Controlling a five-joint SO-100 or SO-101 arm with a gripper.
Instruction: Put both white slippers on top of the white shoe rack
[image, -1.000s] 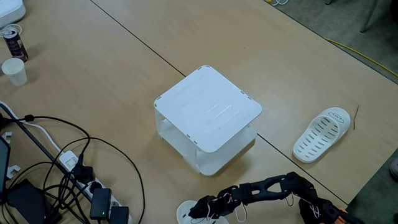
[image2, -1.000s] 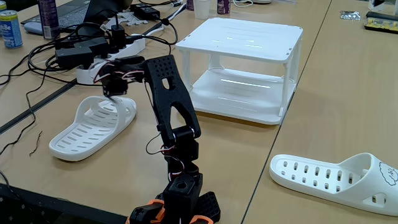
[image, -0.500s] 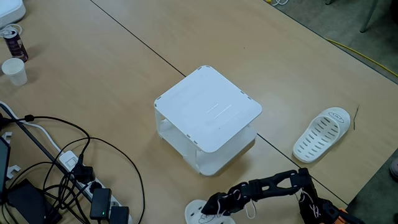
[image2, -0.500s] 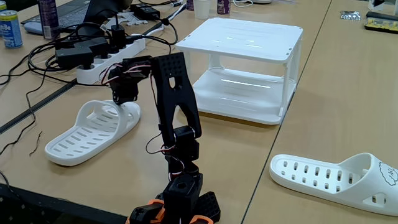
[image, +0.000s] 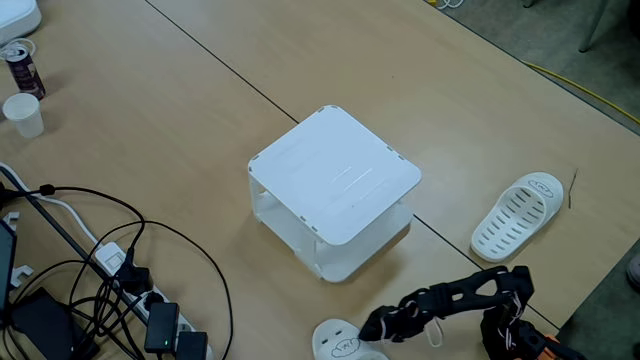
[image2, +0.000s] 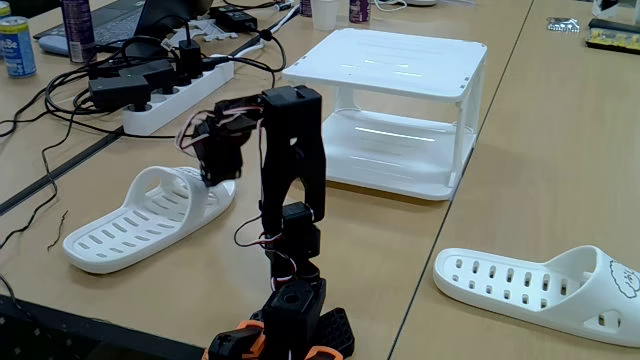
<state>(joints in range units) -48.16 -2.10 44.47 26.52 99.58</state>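
- Your gripper (image2: 218, 170) clamps the strap of one white slipper (image2: 140, 222) on the table beside the white shoe rack (image2: 390, 105).
- The second slipper (image2: 545, 290) lies apart.
- A power strip (image2: 165, 110) and cables (image: 100, 260) crowd nearby.

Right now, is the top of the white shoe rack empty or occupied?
Empty: the white shoe rack top is bare in both fixed views, and both white slippers lie on the table.

A white power strip (image2: 165, 108) is lying on the wooden table (image: 170, 110), with black plugs and adapters (image2: 130, 75) sitting in it and black cables (image: 110, 255) looping around it. A paper cup (image: 22, 114) is standing near the table's far corner, with a dark drink can (image: 20, 66) just beside it. A blue can (image2: 15, 46) is standing at the edge, and a yellow cable (image: 590, 92) is trailing across the floor.
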